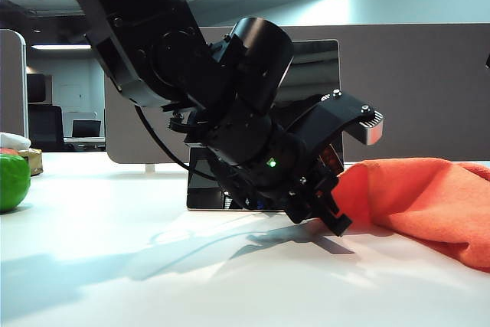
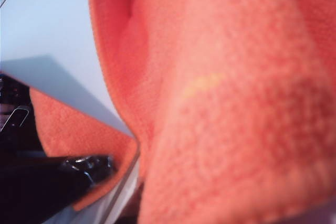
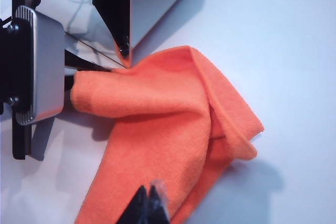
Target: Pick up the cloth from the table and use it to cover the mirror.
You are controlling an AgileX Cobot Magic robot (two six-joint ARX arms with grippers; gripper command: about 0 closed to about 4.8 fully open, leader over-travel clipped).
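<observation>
The orange cloth (image 1: 429, 197) lies bunched on the white table (image 1: 153, 266), to the right of the upright mirror (image 1: 318, 63). My left gripper (image 1: 334, 210) reaches down in front of the mirror and is shut on the cloth's near corner, which is drawn up between its fingers. In the left wrist view the cloth (image 2: 226, 103) fills most of the picture and hides the jaws; the mirror's dark face (image 2: 47, 192) reflects it. My right gripper (image 3: 150, 196) hovers over the cloth (image 3: 157, 124), fingertips pressed together, holding nothing. It does not show in the exterior view.
A grey-brown divider panel (image 1: 421, 89) runs behind the mirror. A green bell pepper and a small brown object (image 1: 32, 160) sit at the table's far left. The left arm's black body (image 1: 214, 89) blocks much of the mirror.
</observation>
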